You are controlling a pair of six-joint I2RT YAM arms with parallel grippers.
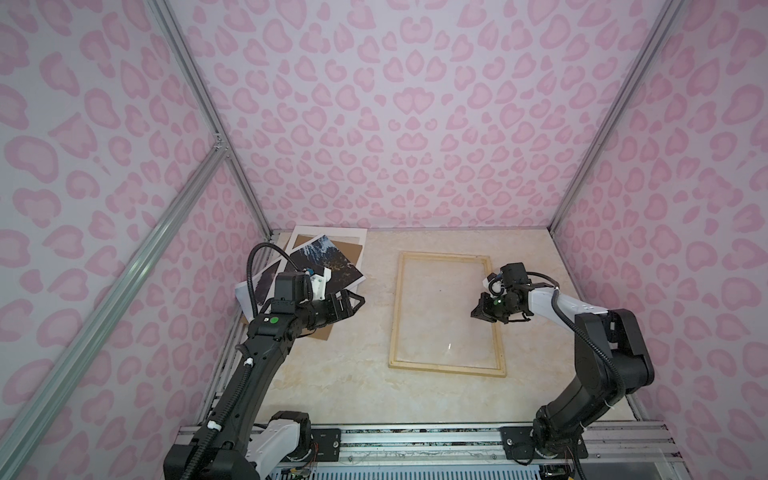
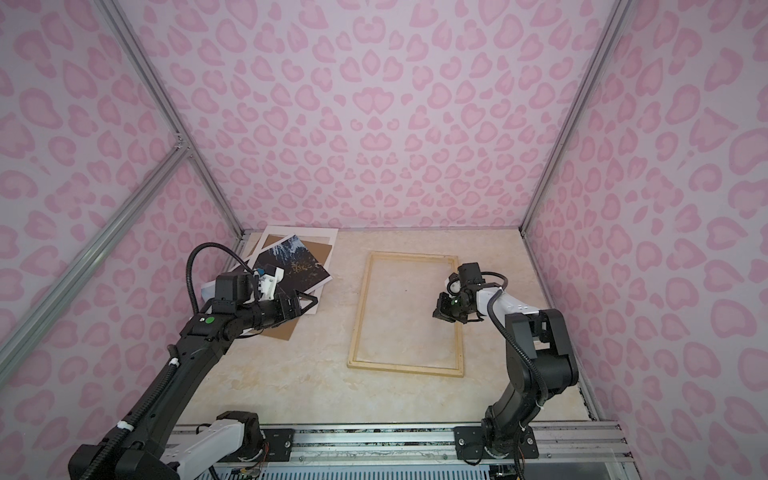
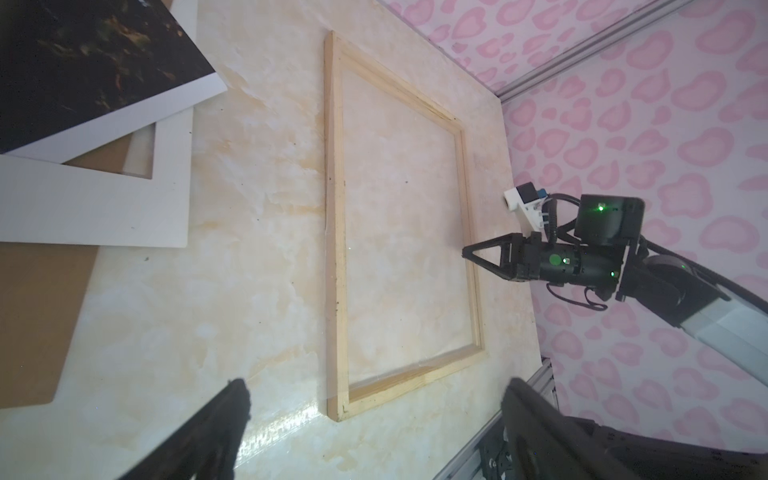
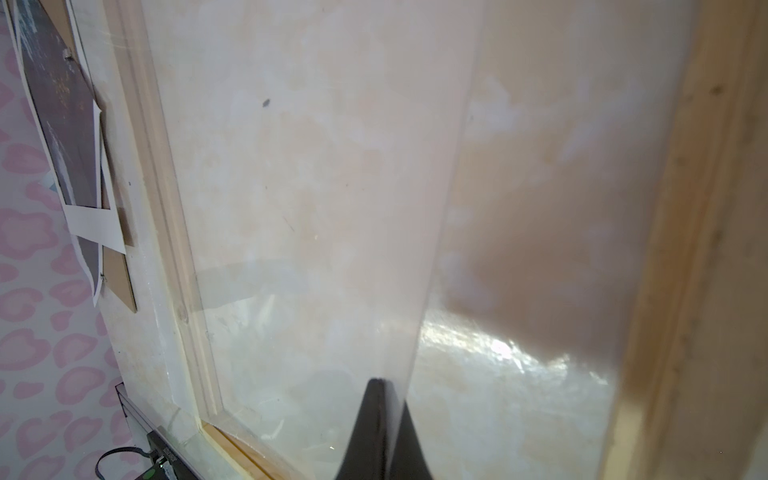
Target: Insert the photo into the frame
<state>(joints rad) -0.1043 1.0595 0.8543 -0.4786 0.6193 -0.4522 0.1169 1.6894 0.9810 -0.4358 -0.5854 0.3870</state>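
Hovering with left fingers (image 3: pixel 224 424) spread wide and empty, near the dark waterfall paper photo (image 1: pixel 332 266), tilted atop a white mat board (image 1: pixel 332 231) and brown backing board (image 1: pixel 351 251) at the worktop's (image 1: pixel 332 395) far left. Holding right fingers (image 3: pixel 486 245) pinched shut on the clear pane's edge, over the pale wooden frame (image 1: pixel 395 311), flat, apart from the photo. Risks creasing the thin print, or dragging the 2 boards along, through a 1-corner pinch.

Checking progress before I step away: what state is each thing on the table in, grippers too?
photo: face up atop the mat board, outside the frame
frame: flat, pane in, otherwise empty
white mat board: flat, under the photo
brown backing board: flat, under the mat
left gripper: open, empty
right gripper: shut on the pane's edge, above the frame's right side
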